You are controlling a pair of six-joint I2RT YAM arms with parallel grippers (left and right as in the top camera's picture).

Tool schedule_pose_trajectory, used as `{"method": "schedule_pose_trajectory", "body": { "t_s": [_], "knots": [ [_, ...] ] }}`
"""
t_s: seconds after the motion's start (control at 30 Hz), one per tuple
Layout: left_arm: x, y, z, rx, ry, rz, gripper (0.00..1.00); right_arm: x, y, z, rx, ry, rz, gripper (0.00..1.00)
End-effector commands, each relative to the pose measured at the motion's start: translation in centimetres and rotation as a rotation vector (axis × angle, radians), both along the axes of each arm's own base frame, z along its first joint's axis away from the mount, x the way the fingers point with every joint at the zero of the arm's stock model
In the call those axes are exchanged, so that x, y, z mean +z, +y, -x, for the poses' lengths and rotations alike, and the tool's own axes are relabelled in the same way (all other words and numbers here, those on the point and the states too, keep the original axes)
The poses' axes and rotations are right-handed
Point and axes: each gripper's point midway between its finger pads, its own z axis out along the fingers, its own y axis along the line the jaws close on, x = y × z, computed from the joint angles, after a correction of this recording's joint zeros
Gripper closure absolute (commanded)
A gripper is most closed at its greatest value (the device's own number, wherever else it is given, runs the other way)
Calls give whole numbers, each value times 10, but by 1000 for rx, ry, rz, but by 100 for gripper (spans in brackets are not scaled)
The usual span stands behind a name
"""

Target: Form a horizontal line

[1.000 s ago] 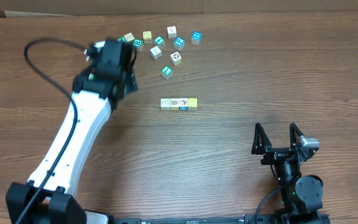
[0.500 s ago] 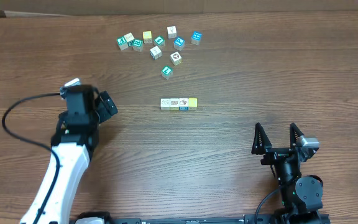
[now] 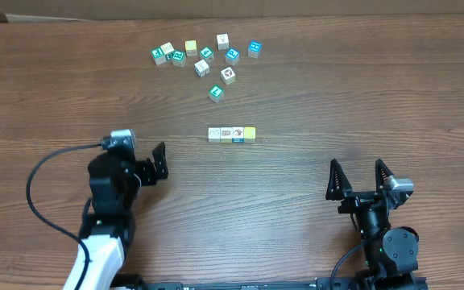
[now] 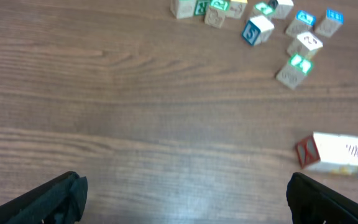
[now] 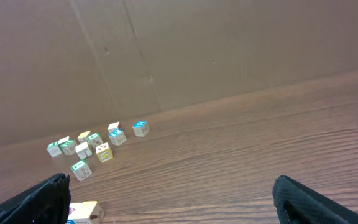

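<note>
Left end effector point(image 3: 161, 162), lower left of the overhead frame: my jaws stand wide apart and hold nothing, fingertips pointing toward the top of the frame over the wood table point(image 3: 312, 89). Right end effector point(image 3: 357, 166), lower right: my jaws are likewise spread wide and empty, fingertips pointing toward the top of the frame. Horizontal line point(image 3: 232, 134), just above frame centre: four small cubes touching side by side, two white-faced at the left, then a blue-edged one, yellow at the right end, well apart from both end effectors. Loose cubes point(image 3: 206, 53), upper centre: scattered teal, white and yellow pieces, apart from the row.
</note>
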Motion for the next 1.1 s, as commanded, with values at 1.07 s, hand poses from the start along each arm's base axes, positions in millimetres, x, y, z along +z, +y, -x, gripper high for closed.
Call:
{"method": "schedule_pose_trajectory", "body": {
  "t_s": [1.07],
  "knots": [
    [29, 18, 72, 94, -315, -6, 0, -1, -1, 0, -3, -6, -1, 0]
  ]
}}
